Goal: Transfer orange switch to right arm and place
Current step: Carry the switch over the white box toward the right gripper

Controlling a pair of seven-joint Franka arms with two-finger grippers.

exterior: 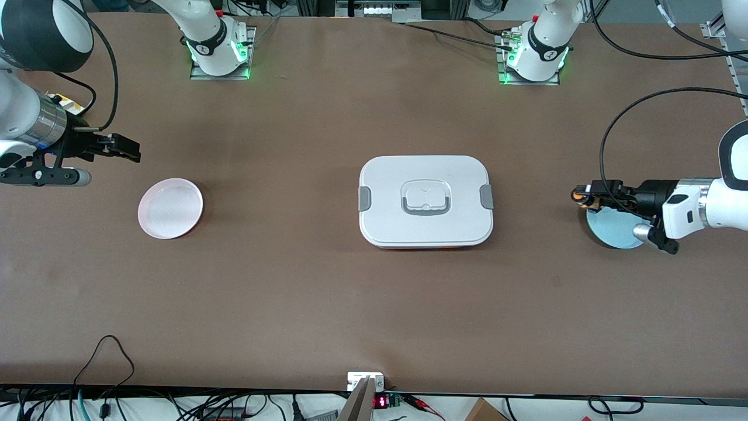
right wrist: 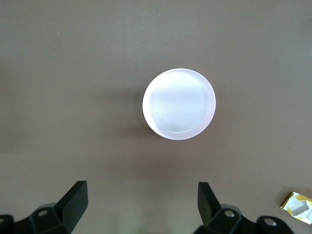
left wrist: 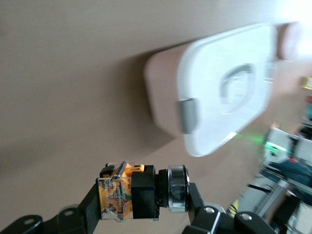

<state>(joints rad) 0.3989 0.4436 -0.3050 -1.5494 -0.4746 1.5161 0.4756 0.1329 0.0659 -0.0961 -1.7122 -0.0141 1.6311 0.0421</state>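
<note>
Front view first: we take the white lidded box [exterior: 425, 200] at table centre as our landmark. Toward the right arm's end of the table from the box sits a pink plate [exterior: 170, 208]; toward the left arm's end, a blue disc [exterior: 613, 231].

Left gripper [exterior: 581, 196] hangs over the box-side edge of the blue disc, fingers pinched on the orange switch [exterior: 578, 197], held sideways and pointing toward the box. Left wrist view shows the clamp: one finger on the tan terminal end, the other on the chrome collar, black body [left wrist: 144, 191] bare between them.

Right gripper [exterior: 125, 149] waits over bare table out past the pink plate from the box, fingers [right wrist: 74, 201] spread wide with nothing between them; its wrist view looks straight down on the plate [right wrist: 179, 104].

Our read on handling: the switch is light, rigid and tiny, the chrome collar probably slick, the terminals likely bendable. We'd have the right gripper take the exposed black body across its flats, since that is the only free span. Little finger clearance, so a slip or drop at release is the risk.
</note>
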